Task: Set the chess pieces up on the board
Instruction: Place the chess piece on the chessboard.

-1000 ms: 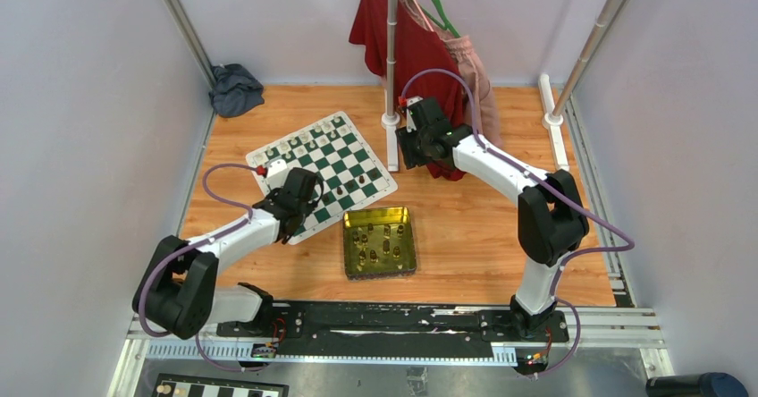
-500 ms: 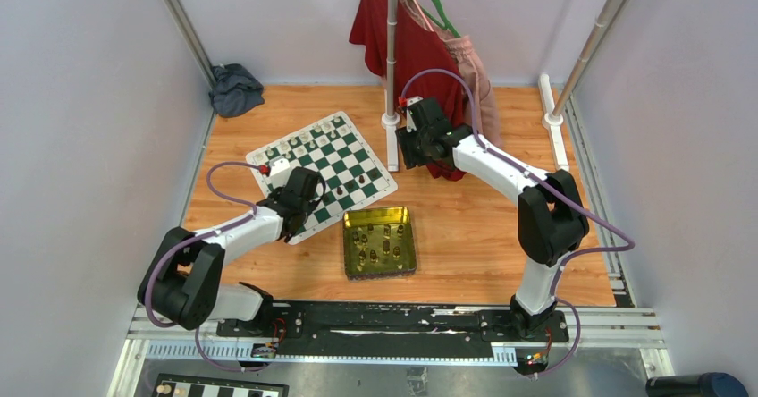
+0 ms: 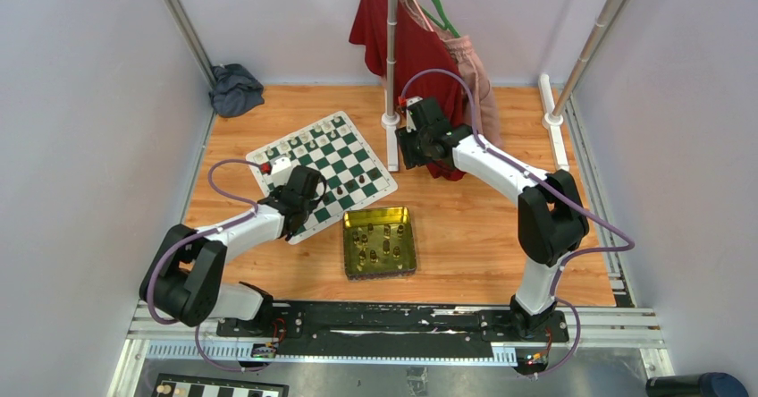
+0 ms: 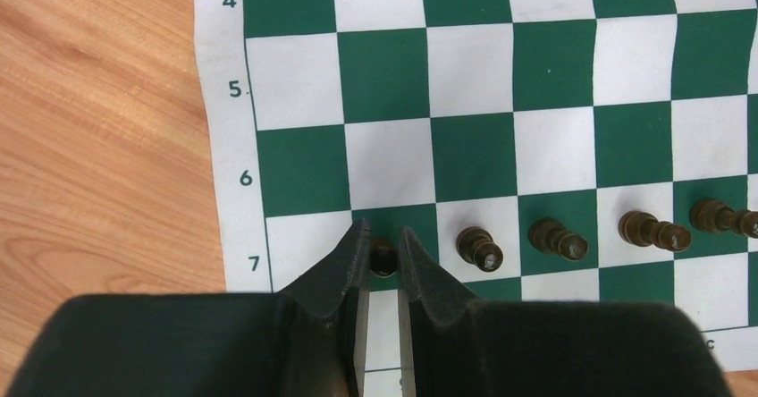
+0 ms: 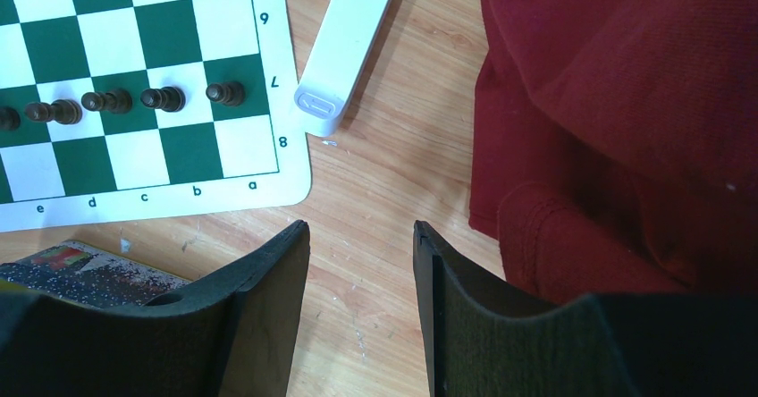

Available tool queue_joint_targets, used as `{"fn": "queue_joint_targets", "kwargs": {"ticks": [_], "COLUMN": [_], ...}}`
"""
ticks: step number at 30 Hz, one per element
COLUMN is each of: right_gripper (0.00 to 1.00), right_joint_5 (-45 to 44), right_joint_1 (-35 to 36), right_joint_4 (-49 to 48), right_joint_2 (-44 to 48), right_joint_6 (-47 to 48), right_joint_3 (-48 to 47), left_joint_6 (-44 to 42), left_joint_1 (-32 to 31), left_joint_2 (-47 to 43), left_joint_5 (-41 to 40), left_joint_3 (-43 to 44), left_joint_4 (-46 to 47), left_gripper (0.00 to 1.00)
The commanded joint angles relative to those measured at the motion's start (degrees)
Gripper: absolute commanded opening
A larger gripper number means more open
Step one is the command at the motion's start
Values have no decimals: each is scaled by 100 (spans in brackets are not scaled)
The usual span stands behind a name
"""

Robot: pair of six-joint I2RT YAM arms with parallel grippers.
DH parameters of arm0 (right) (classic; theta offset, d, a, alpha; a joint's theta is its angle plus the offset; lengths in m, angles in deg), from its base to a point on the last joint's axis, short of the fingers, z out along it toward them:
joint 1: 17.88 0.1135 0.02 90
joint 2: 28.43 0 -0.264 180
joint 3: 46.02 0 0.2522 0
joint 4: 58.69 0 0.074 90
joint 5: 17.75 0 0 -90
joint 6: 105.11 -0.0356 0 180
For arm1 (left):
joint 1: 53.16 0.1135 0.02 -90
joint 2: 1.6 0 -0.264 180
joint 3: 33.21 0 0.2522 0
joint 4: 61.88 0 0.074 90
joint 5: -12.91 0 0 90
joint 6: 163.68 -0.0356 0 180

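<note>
The green and white board (image 3: 353,151) lies on the wooden floor, just left of centre. My left gripper (image 4: 383,240) is over its near-left edge (image 3: 302,202), shut on a dark brown pawn (image 4: 383,256) that stands on a green square of row 7. More dark pawns (image 4: 479,247) (image 4: 559,239) (image 4: 652,230) stand to its right in the same row. Cream pieces (image 3: 308,136) line the board's far edge. My right gripper (image 5: 360,232) is open and empty over bare wood beside the board's right corner (image 3: 404,156).
A gold-green tin (image 3: 347,245) with several dark pieces stands near the board, in front of it. A white rack foot (image 5: 344,48) and a red garment (image 5: 626,102) sit close to my right gripper. A grey cloth (image 3: 235,88) lies at the back left.
My left arm has shifted slightly, its gripper edging a little to the right over the board's edge. The right arm has not moved.
</note>
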Motion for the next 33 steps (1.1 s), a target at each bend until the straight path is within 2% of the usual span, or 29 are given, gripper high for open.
{"fn": "queue_joint_targets", "kwargs": {"ticks": [1,33], "right_gripper": [51,51], "right_joint_5": [-74,-106], "right_joint_1": [69,69], "right_joint_4": [155,197], "right_joint_2": [169,136], "right_joint_6": [-49,-36], "right_joint_3": [62,24], "left_joint_6": [-15,-30], "left_joint_1": [-31,-31], "left_joint_2": [79,138], "left_joint_5": [-145,-106], "left_joint_3": [136,151], "left_joint_4": [120,234], "left_gripper": [0,0]}}
